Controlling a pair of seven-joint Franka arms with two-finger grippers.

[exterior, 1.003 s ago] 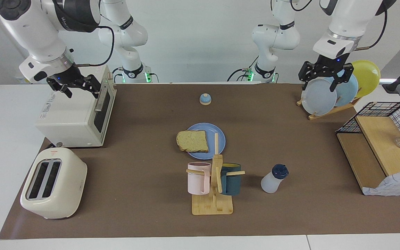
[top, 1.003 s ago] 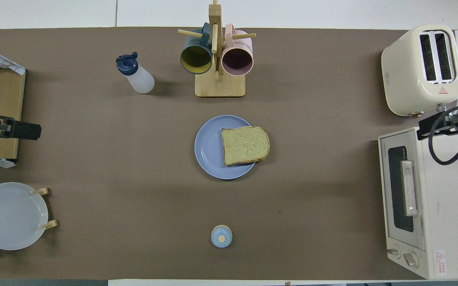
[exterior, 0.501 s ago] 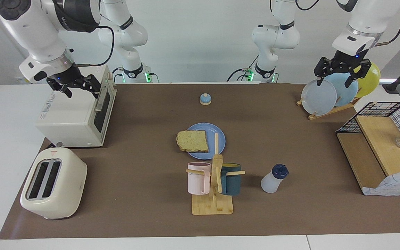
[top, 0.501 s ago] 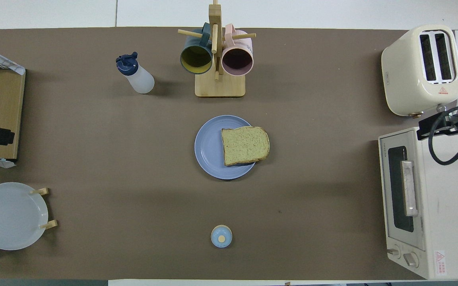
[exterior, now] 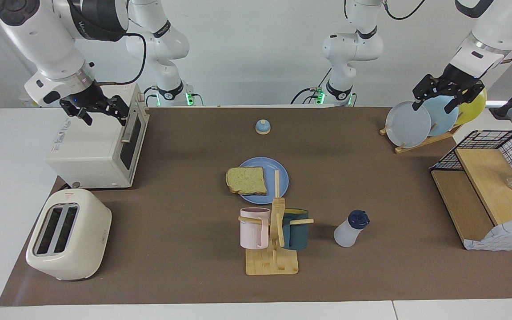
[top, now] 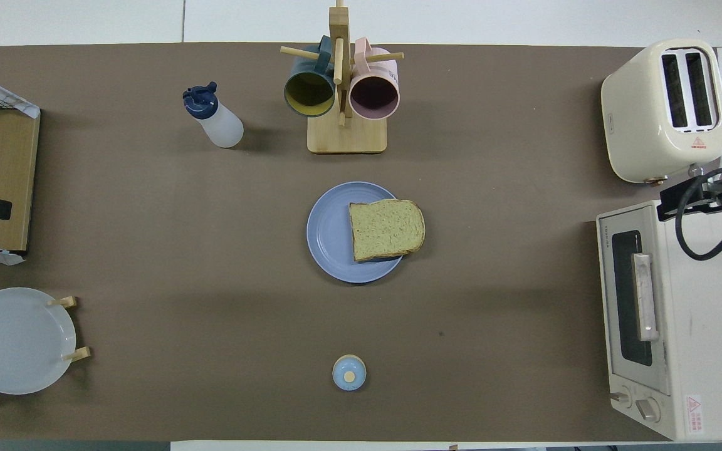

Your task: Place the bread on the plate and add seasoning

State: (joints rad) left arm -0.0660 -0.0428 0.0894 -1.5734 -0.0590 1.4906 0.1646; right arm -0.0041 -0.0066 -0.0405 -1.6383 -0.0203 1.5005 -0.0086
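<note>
The bread lies on the blue plate at the table's middle, its crust overhanging the rim toward the right arm's end; both also show in the overhead view, bread and plate. The seasoning bottle with its navy cap stands upright beside the mug tree, toward the left arm's end, and shows in the overhead view. My left gripper is open and empty, raised over the wooden shelf. My right gripper is open and empty, over the toaster oven.
A wooden mug tree with a pink and a dark teal mug stands farther from the robots than the plate. A small bell is nearer. Toaster oven and toaster sit at the right arm's end; plate rack and wooden shelf at the left arm's.
My left gripper has moved toward the left arm's end of the table, over the wooden shelf. The right arm, bread, plate and bottle have not moved.
</note>
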